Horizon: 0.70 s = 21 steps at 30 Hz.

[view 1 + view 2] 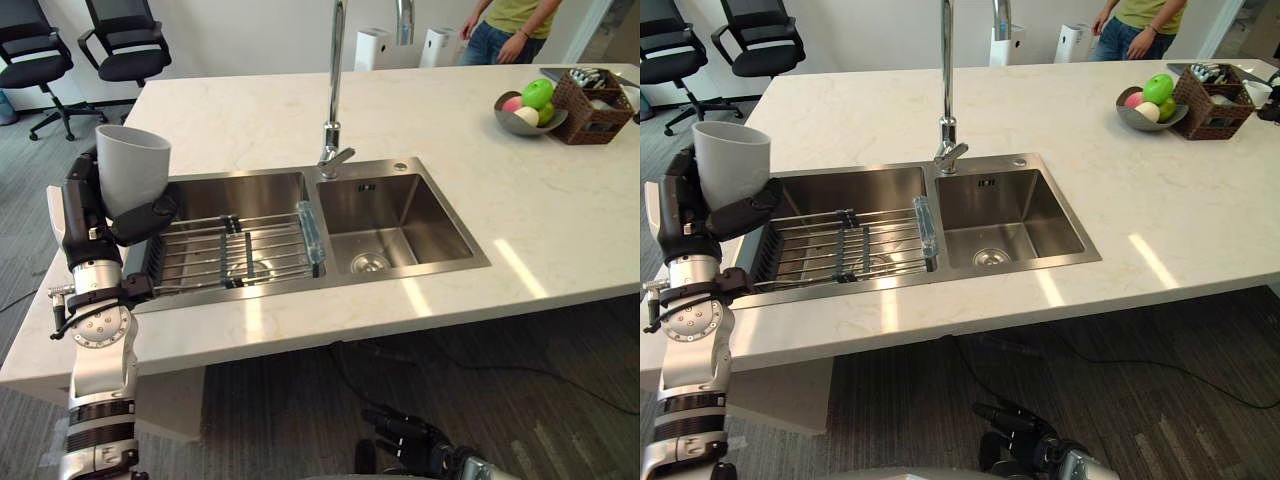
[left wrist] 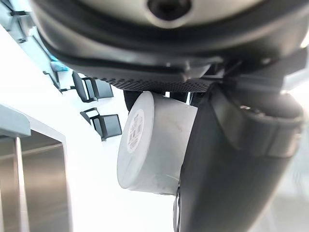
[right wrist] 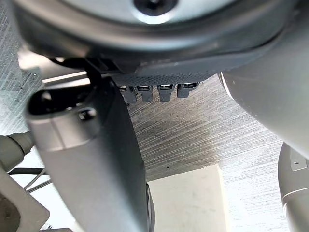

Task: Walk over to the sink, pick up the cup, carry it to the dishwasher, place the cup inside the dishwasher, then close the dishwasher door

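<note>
Pickup is complete: the cup [image 1: 132,165] is clear of the sink [image 1: 440,205] and stands upright above the left edge of the desk [image 1: 250,110], just beside the left basin with its wire rack [image 1: 240,250]. Remaining steps, by judgement: carry to the dishwasher, placement inside, door closure. The left hand [image 1: 88,210] is closed round the cup, thumb across the lower wall on the sink side, fingers behind it. The right hand [image 1: 405,435] hangs low over the floor, fingers relaxed, holding nothing.
</note>
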### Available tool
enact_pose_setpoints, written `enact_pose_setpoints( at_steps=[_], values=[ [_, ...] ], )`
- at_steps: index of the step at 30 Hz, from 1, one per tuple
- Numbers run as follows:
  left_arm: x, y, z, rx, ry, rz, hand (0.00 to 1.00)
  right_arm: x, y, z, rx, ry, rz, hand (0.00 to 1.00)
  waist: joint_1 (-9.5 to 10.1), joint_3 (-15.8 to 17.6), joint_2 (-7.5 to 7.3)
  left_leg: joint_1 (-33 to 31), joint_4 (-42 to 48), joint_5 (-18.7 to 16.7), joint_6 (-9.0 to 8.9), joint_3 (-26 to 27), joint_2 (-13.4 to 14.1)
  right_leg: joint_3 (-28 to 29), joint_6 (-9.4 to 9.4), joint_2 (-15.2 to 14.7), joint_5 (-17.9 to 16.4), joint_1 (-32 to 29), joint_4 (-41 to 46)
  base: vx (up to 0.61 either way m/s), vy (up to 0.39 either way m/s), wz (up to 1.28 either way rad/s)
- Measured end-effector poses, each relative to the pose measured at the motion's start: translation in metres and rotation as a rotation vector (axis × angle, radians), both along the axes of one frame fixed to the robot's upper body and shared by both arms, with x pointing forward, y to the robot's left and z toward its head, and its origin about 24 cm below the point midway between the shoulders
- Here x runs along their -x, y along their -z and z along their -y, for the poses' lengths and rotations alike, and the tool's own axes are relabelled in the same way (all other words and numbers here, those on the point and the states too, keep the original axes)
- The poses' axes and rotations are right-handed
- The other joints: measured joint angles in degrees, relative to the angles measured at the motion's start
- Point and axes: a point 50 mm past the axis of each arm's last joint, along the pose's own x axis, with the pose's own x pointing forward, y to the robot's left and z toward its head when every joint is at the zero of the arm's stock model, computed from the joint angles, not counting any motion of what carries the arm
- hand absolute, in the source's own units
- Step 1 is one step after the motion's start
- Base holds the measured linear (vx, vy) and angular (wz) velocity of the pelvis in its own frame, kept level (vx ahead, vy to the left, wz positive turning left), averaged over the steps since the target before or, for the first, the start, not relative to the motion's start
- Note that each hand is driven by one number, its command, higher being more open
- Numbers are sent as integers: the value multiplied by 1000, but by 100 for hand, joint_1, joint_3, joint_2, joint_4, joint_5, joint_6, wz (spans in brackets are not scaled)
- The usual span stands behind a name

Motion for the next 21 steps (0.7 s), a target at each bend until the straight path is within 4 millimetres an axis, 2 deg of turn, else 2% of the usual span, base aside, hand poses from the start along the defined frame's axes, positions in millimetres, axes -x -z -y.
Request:
enact_pose_setpoints(
  at_steps=[3, 7, 13, 16, 18, 19, 21],
  values=[
    [13, 3, 8, 87, -40, 83, 0, 4, 1, 0, 2, 34, -15, 100, 75, -35, -30, -12, 30, 1, 0, 2, -11, 3, 0, -11, 0, 0, 0, 5, 40, 0],
    [41, 8, 20, 160, -107, 180, 0, 9, 4, -2, 27, 93, -51, 100, 166, -112, -72, -56, 116, 15, 4, -63, -33, -39, -9, -48, 12, 21, -27, -46, 20, 7],
    [56, 8, 23, 151, -157, 220, 0, 17, 6, -1, 45, 94, -73, 100, 344, -242, -85, -170, 285, -27, 40, -160, -6, -108, -23, -80, -3, 42, -31, -75, -3, 8],
    [62, 6, 25, 109, -164, 225, 0, 15, 6, -1, 61, 65, -64, 100, 394, -216, -41, -394, 624, -157, 113, -453, 16, -350, -22, -116, -25, 123, -29, -76, -8, 44],
    [74, 3, 28, 93, -172, 234, 0, 16, 6, -1, 74, 30, -62, 100, 454, -208, -28, -605, 796, -171, 162, -794, -15, -669, -34, -170, -50, 174, 2, -43, -2, 69],
    [77, 3, 29, 90, -174, 233, 0, 16, 6, -1, 75, 18, -62, 100, 473, -203, -27, -645, 796, -137, 208, -908, -42, -783, -25, -202, -56, 194, 3, -30, 4, 98],
    [83, 9, 30, 96, -182, 208, 0, 19, 6, 3, 79, -16, -69, 100, 561, -145, -33, -780, 618, 206, 394, -1181, -201, -1340, 44, -430, -102, 297, 5, -30, 16, 132]
  ],
)
